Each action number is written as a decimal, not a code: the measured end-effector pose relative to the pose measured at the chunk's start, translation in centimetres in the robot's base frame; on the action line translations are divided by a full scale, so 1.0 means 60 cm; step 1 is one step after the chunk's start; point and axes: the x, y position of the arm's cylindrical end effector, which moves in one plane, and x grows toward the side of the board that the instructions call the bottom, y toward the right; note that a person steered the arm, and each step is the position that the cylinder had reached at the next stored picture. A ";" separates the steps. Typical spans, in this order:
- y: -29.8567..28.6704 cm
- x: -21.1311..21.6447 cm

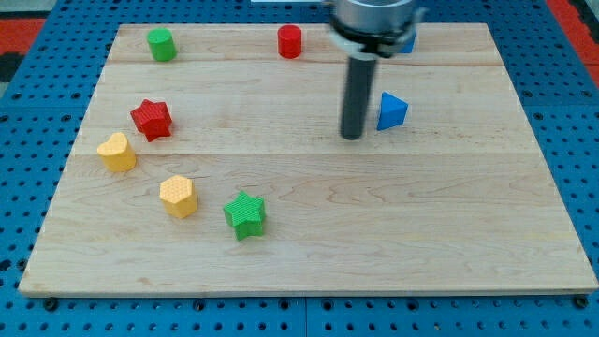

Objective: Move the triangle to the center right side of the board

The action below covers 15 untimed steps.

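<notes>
my tip bare, no claw, grasping nothing, on the pale wooden board; small blue plastic triangle block just beside it at two o'clock, not touching.

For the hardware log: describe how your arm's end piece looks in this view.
A straight dark rod, round and smooth, runs down to my tip. Above it sits a wider silvery-grey cylindrical mount with a dark band, cut off by the view's top. No cables, markings or jaws show.

Worktop: pale planked wood, smooth, matt. Blue triangle, red star, green star: smooth matt plastic. Rod: dark, slight sheen. Surround: blue perforated panel.
</notes>
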 end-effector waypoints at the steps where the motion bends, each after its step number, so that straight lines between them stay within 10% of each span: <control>1: 0.095 -0.036; 2: 0.222 -0.036; 3: 0.147 -0.036; 5: 0.408 0.030; 7: 0.278 -0.194; 9: 0.258 -0.084; 15: 0.249 -0.095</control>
